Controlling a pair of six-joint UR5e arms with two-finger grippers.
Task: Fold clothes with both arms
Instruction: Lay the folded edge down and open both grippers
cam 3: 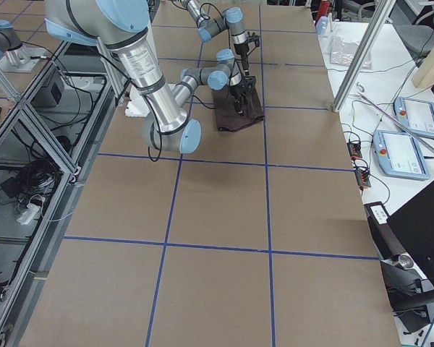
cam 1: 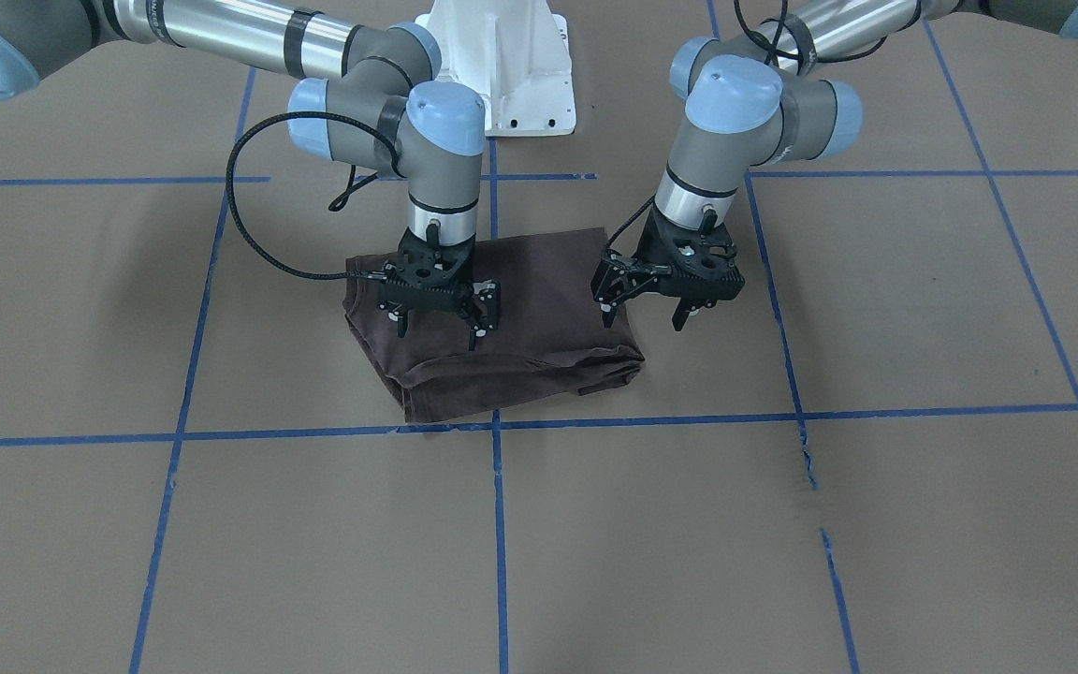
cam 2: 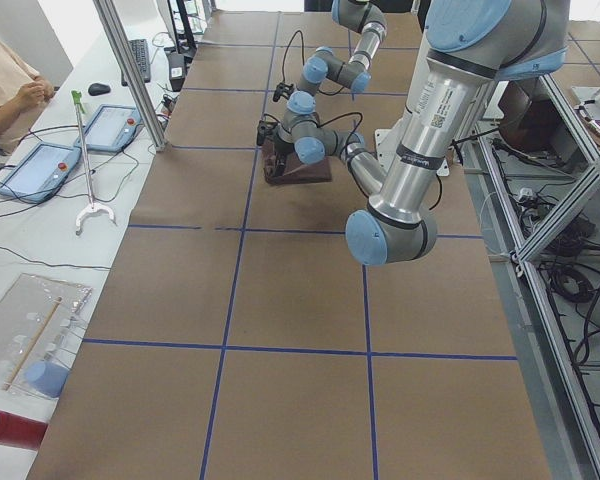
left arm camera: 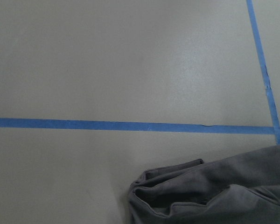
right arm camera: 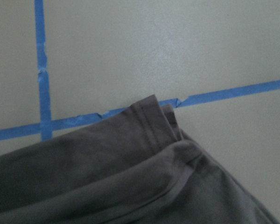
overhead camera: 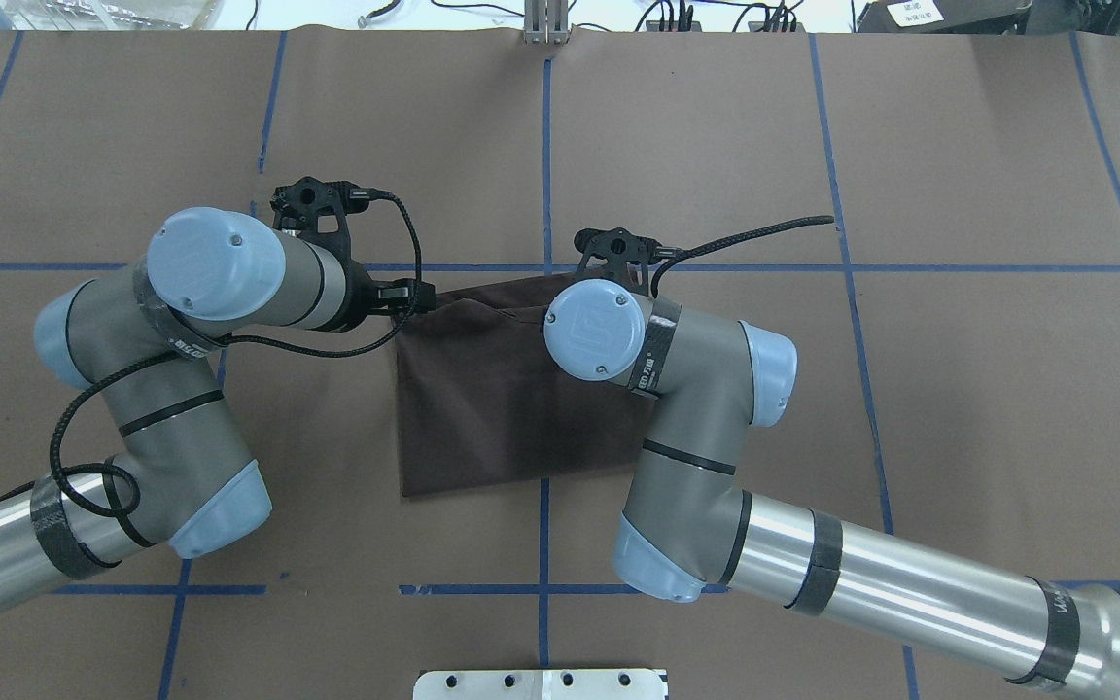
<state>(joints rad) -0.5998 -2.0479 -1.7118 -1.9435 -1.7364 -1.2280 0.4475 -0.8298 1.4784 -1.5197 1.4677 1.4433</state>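
T-shirt (cam 1: 548,314): plain dark brown throughout. Desk (cam 1: 923,309): tan-brown covering, marked with a grid of blue tape lines (cam 1: 499,524). Left arm (cam 1: 745,122) and right arm (cam 1: 427,140): silver and grey tubing with light-blue joint caps (bands and cables are black). Left gripper (cam 1: 644,320) and right gripper (cam 1: 439,332): black. Pedestal (cam 1: 502,65): white.

Overhead, the right arm (overhead camera: 686,389) hides part of the T-shirt (overhead camera: 482,408), which both wrist views crop.
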